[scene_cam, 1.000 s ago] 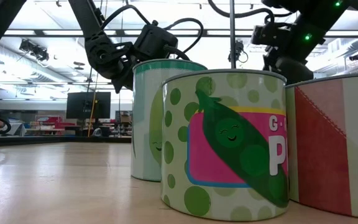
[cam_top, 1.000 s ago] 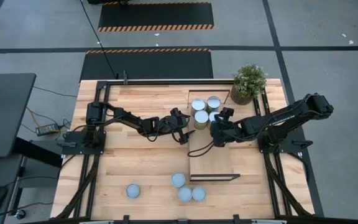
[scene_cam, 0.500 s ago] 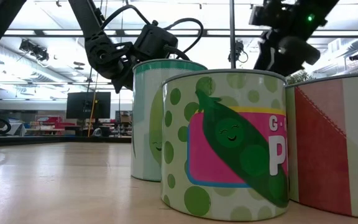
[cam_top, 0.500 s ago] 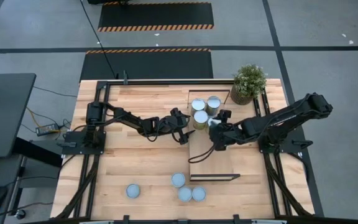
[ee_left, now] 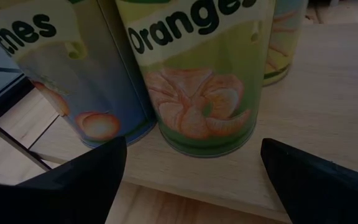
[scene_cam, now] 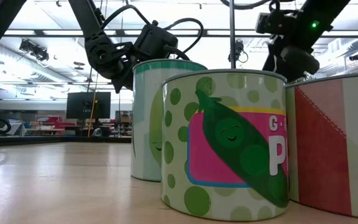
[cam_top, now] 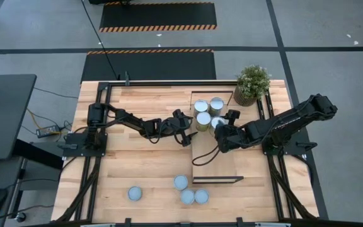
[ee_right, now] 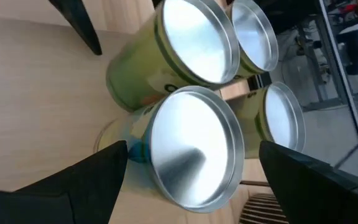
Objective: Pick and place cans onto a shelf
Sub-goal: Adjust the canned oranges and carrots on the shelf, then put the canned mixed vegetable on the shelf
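So 4 cans (cam_top: 202, 117) sat clustered at the shelf's (cam_top: 216, 165) far end, 4 more on the table (cam_top: 144, 164). Left gripper (cam_top: 186, 130) & right gripper (cam_top: 222, 129) flanked them, jaws apart, empty.

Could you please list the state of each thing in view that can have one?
Shelf cans: four, upright, clustered at the shelf's far end.
Table cans: four, upright, not yet shelved.
Left end effector: open, empty, beside the shelf cans.
Right end effector: open, empty, above the nearest shelf can.
Plant: upright, at the table corner.
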